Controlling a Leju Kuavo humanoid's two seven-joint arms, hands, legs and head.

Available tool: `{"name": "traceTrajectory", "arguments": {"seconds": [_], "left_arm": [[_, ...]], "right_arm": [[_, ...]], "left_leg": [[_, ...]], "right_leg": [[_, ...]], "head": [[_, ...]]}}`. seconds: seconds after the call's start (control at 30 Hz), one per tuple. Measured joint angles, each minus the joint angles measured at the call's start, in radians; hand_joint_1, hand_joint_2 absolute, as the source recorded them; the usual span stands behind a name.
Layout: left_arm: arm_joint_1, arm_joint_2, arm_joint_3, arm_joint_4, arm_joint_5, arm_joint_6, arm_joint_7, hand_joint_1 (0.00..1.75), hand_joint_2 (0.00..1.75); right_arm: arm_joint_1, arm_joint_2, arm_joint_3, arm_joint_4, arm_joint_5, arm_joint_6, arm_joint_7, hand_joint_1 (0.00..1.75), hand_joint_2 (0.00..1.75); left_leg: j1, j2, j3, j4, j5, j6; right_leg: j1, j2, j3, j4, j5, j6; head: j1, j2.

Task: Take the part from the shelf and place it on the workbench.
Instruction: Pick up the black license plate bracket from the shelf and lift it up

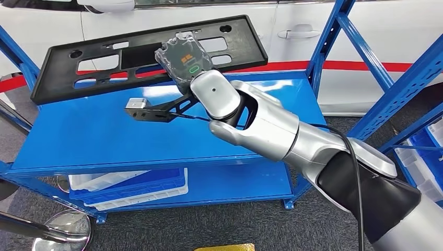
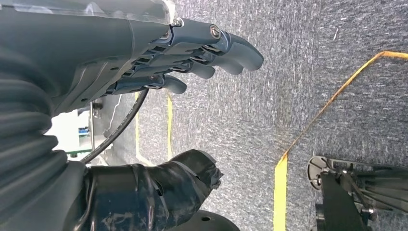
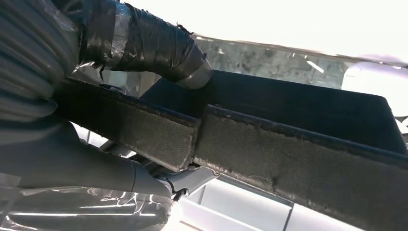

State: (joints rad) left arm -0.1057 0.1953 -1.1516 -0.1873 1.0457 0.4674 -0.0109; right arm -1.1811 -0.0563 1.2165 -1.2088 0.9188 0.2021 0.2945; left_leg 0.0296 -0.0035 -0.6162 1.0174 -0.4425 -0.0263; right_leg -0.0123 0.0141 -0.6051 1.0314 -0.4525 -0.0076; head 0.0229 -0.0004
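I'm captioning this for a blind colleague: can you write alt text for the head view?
The robot's right hand grips a long black plastic frame, tilted up off the top of a blue shelf, with a white car behind. White and blue bins sit on the lower shelf.

no readable text or labels anywhere

I'm looking down on a blue metal shelf (image 1: 94,141) with slanted blue uprights at both sides. Above its top deck my right hand holds the long black part (image 1: 130,55) toward the back, tilted, its far edge raised. On the lower deck a stack of white and blue trays (image 1: 130,187) lies at the left. The shelf stands on grey carpeted floor (image 1: 209,225).
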Motion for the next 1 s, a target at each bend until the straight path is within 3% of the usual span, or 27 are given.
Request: {"name": "traceTrajectory", "arguments": {"seconds": [0.17, 0.43, 1.0], "left_arm": [[0.0, -0.001, 0.003, 0.0, 0.011, -0.01, 0.003, 0.0, 1.75], [0.0, -0.004, 0.019, 0.0, 0.015, -0.031, -0.013, 0.0, 1.75], [0.0, -0.003, 0.038, 0.0, 0.022, -0.054, -0.009, 0.0, 1.75]], "right_arm": [[-0.051, -0.008, 0.0, -0.06, -0.047, 0.046, 0.004, 1.75, 1.75], [-0.046, -0.028, 0.0, -0.136, -0.166, 0.043, -0.011, 1.75, 1.75], [-0.045, -0.072, 0.016, -0.207, -0.113, 0.026, -0.002, 1.75, 1.75]], "left_leg": [[0.0, 0.0, 0.0, 0.0, 0.0, 0.0], [0.0, 0.0, 0.0, -0.001, 0.0, 0.0], [-0.002, 0.0, 0.0, 0.002, -0.002, 0.004]], "right_leg": [[0.0, 0.0, 0.0, 0.0, 0.0, 0.0], [0.0, 0.0, 0.0, 0.0, 0.0, 0.0], [-0.004, 0.0, 0.0, -0.001, 0.0, 0.001]], "head": [[0.0, 0.0], [0.0, 0.0], [0.0, 0.0]]}}
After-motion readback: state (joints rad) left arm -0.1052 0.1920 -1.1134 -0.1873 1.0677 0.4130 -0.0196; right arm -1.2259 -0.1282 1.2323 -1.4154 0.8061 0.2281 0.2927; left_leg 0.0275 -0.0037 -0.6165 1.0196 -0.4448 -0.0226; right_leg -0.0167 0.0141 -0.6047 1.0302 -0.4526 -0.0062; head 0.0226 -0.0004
